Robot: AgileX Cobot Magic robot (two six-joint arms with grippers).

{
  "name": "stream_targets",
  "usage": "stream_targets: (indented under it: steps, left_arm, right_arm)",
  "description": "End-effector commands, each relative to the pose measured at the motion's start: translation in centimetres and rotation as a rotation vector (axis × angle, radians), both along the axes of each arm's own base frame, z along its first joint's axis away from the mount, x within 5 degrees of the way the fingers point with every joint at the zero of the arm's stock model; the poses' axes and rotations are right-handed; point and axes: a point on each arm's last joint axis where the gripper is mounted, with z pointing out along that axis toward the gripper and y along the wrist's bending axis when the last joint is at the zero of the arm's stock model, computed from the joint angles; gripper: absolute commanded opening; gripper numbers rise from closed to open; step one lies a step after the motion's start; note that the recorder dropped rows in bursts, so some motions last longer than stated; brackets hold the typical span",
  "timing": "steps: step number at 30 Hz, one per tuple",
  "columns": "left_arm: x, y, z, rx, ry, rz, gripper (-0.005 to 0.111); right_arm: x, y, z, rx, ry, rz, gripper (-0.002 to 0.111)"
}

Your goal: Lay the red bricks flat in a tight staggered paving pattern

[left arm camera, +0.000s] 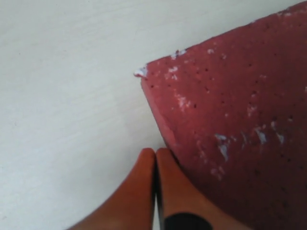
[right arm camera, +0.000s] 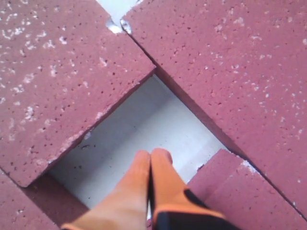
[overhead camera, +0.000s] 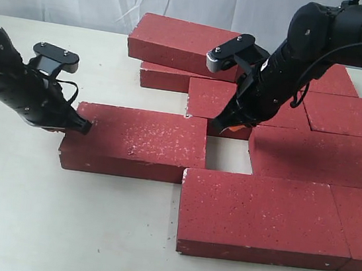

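Observation:
Several dark red bricks lie flat on the table. One brick [overhead camera: 137, 142] [left arm camera: 235, 120] sits at the left of the group. My left gripper [overhead camera: 83, 125] [left arm camera: 155, 154] is shut and empty, its orange tips against that brick's left end near a corner. A small bare gap [overhead camera: 227, 153] [right arm camera: 139, 134] is enclosed by this brick, the front brick [overhead camera: 260, 216], the middle right brick [overhead camera: 315, 155] and a back brick [overhead camera: 216, 99]. My right gripper [overhead camera: 226, 125] [right arm camera: 152, 155] is shut and empty, its tips hanging at the back edge of that gap.
Two more bricks are stacked askew at the back [overhead camera: 183, 42], the top one resting on a lower one [overhead camera: 165, 78]. Further bricks fill the right side [overhead camera: 354, 115]. Bare white table [overhead camera: 37, 210] spreads to the left and front. A white cloth hangs behind.

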Motion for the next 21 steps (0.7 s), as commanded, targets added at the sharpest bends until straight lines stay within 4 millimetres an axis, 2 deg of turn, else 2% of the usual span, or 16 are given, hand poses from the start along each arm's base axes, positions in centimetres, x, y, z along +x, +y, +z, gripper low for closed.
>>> stream_targets:
  steps: [1,7,10,21]
  left_arm:
    - [0.8,0.6,0.9,0.001,-0.013,-0.002,0.0]
    - [1.2,2.0,1.2,0.005,0.013,0.016,0.0]
    - [1.1,2.1,1.2,-0.005,0.026,0.024,0.0]
    - [0.7,0.0,1.3,-0.029,0.028,-0.019,0.0]
  right_arm:
    - [0.1,-0.2,0.4,0.01,-0.016,-0.011,-0.001]
    - [0.1,-0.2,0.4,0.01,-0.016,-0.011,-0.001]
    - [0.1,-0.2,0.4,0.011,-0.02,-0.011,-0.001]
    - [0.2,-0.2,0.4,0.014,-0.023,-0.013,-0.001]
